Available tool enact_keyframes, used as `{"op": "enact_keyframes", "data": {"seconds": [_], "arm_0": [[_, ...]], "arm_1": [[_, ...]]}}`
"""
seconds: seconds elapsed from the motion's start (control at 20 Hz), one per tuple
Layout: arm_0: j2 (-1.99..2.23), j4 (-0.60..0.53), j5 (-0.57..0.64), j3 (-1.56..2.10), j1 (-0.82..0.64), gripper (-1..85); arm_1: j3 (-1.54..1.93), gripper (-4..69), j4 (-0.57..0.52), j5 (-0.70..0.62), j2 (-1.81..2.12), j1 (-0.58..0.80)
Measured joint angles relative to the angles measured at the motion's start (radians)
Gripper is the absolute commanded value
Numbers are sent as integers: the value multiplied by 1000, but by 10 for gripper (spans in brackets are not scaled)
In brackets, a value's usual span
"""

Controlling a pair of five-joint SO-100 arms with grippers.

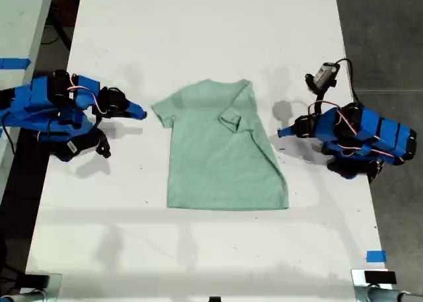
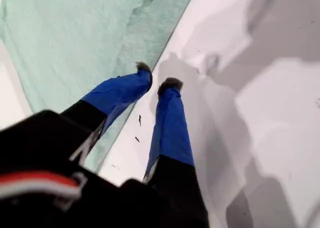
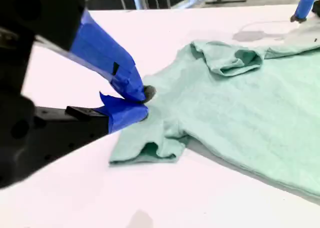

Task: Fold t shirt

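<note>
white surface (image 1: 198, 249) fills the exterior view, grey floor (image 1: 390, 37) beyond its right edge. pale mint t shirt (image 1: 218, 156) lies flat at the middle, one sleeve folded inward. my first hand (image 2: 156, 83), fingers slightly parted, holds nothing beside the hem; my second hand (image 3: 142, 101), nearly closed, hovers empty by the other sleeve. both arm bases are cut off.

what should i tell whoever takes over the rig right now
My first hand: open, empty, beside the t shirt edge at the exterior view's right.
My second hand: looks shut, empty, just off the flat sleeve at that view's left.
Done: the other sleeve is folded onto the chest.
Left: the flat sleeve, then the body fold.
</note>
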Motion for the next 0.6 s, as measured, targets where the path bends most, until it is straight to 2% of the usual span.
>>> {"op": "enact_keyframes", "data": {"seconds": [0.15,0.4,0.6], "arm_0": [[-342,44,207,-252,-160,167],[-778,106,411,-463,-327,192],[-977,80,454,-503,-367,195]], "arm_1": [[0,71,0,0,0,0],[0,71,0,0,3,0],[0,71,0,0,8,0]]}}
